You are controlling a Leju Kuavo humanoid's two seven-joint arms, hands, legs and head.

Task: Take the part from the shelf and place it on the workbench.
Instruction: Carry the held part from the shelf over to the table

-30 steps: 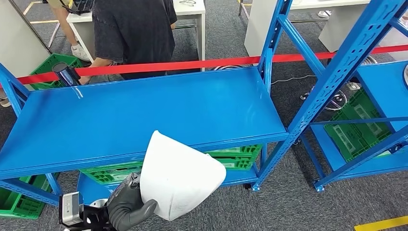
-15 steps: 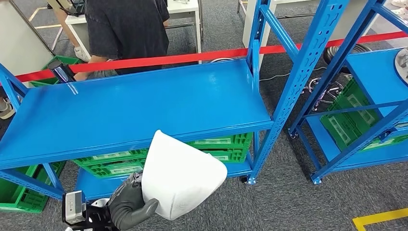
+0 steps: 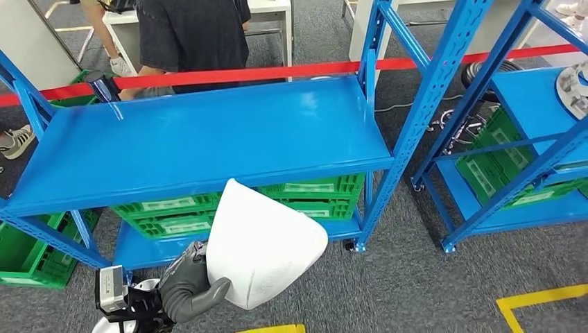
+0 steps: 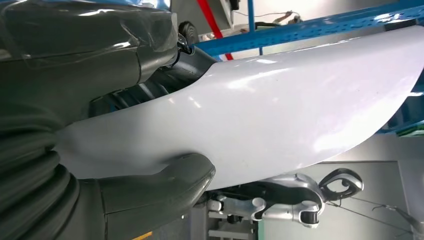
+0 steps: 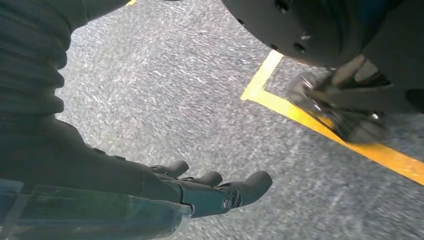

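The blue shelf (image 3: 201,149) stands bare-topped, the part already off it. In front of the shelf the white part (image 3: 263,253) is clamped between thumb and fingers of the left hand (image 3: 187,291), low for carrying. The right hand (image 5: 200,192) hangs, fingers straight, together, holding nothing

Shelf ahead, part held low in front of it

The left hand (image 3: 187,291) holds the part (image 3: 263,253) near, before the shelf (image 3: 208,142). Crates (image 3: 312,198) sit under the shelf's top deck. A person (image 3: 191,35) stands behind the shelf, beyond the tape (image 3: 277,71). A second rack (image 3: 527,104) stands right.
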